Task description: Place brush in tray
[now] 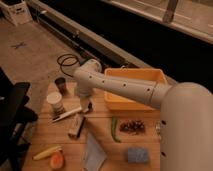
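Observation:
The brush [67, 114] has a long white handle and lies slanted on the wooden table [100, 132], left of the tray. Its right end sits under my gripper [86, 106]. My gripper hangs from the white arm [115, 84], which reaches down just left of the tray's near left corner, right at the brush's right end. The yellow tray [142, 75] stands at the back right of the table and looks empty. The arm crosses in front of its left side.
A white cup [55, 102] and a small dark cup [61, 83] stand left of the brush. A small box [76, 125], green bean pod [114, 129], dark cluster [132, 126], blue sponge [137, 154], pale packet [94, 153], yellow corn [46, 152] and an orange piece [57, 161] lie nearer. A black chair [12, 112] stands at the left.

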{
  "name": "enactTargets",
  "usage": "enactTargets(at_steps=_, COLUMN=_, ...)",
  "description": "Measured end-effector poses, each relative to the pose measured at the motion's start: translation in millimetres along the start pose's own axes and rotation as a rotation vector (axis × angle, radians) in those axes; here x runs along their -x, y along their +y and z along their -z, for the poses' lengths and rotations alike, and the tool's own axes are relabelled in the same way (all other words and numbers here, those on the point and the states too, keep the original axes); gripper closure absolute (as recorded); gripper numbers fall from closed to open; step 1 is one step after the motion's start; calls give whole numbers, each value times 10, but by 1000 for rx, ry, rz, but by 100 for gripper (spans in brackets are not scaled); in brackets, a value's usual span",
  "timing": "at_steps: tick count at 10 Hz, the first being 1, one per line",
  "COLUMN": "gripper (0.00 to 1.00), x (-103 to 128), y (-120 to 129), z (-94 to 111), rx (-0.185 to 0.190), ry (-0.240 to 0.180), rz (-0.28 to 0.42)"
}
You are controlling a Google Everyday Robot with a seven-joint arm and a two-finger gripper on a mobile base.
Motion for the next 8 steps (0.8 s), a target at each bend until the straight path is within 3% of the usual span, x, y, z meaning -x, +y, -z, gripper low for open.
enactTargets(at_steps=5, gripper=35, x=107, y=-150, z=-305, rx=4, ry=-50, rz=9)
enactTargets(at_steps=8, gripper=35, x=241, y=-288, z=-648, rx=30, ry=-91, rz=25)
